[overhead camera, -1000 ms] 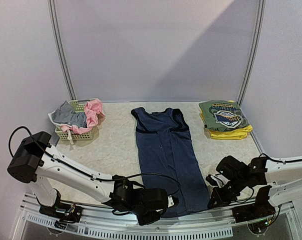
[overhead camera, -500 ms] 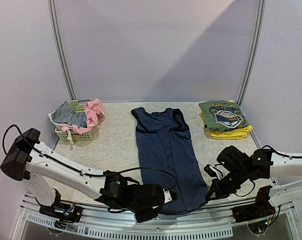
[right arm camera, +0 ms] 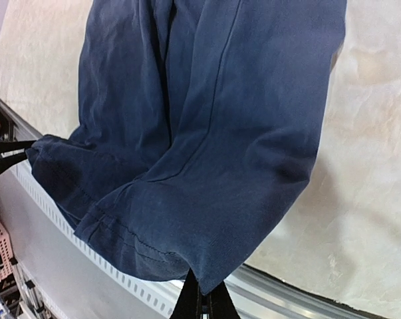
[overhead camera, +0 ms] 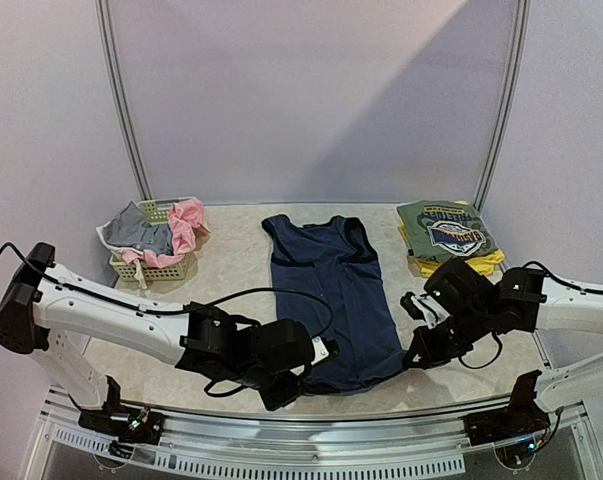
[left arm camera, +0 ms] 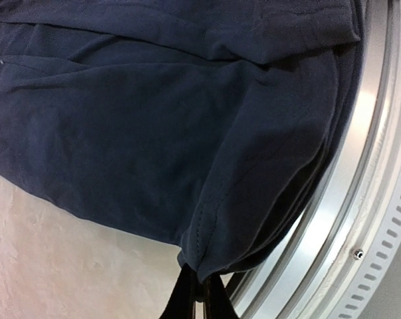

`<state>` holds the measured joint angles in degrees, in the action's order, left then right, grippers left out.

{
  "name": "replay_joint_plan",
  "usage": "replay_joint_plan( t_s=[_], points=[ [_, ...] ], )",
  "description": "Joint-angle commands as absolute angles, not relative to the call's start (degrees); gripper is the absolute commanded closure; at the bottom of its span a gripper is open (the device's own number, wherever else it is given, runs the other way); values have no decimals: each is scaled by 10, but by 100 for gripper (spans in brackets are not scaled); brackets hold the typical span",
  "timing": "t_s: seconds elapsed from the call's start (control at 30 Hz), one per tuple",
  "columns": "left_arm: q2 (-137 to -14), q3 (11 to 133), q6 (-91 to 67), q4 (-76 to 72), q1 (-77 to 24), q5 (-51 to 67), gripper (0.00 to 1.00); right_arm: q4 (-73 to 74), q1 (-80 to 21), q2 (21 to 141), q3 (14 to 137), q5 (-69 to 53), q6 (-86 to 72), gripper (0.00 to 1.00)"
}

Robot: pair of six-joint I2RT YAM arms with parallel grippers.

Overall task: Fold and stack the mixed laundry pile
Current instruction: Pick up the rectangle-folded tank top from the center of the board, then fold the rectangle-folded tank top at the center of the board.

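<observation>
Navy dress (overhead camera: 331, 290): left pincer (left arm camera: 199, 296) and right pincer (right arm camera: 200, 299) each pinch its hem

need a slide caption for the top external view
Left gripper and right gripper pinch the near hem corners of the navy dress; folded tees far right, laundry basket far left.

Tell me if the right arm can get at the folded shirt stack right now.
Probably not freely: its fingers are shut on the navy dress at a hem corner. Nothing else stands between it and the stack, so letting go should free the way.
</observation>
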<state>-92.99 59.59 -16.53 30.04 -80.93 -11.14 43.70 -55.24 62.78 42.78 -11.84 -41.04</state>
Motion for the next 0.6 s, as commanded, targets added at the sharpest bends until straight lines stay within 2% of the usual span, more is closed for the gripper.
replay_joint_plan(
  t_s=[0.0, 0.57],
  points=[
    [-907, 608, -165, 327, -781, -121, 100, 435, -542, 654, 463, -67, -393, 100],
    [-915, 669, -172, 369, -676, -172, 100, 409, -520, 784, 582, 72, -391, 100]
  ],
)
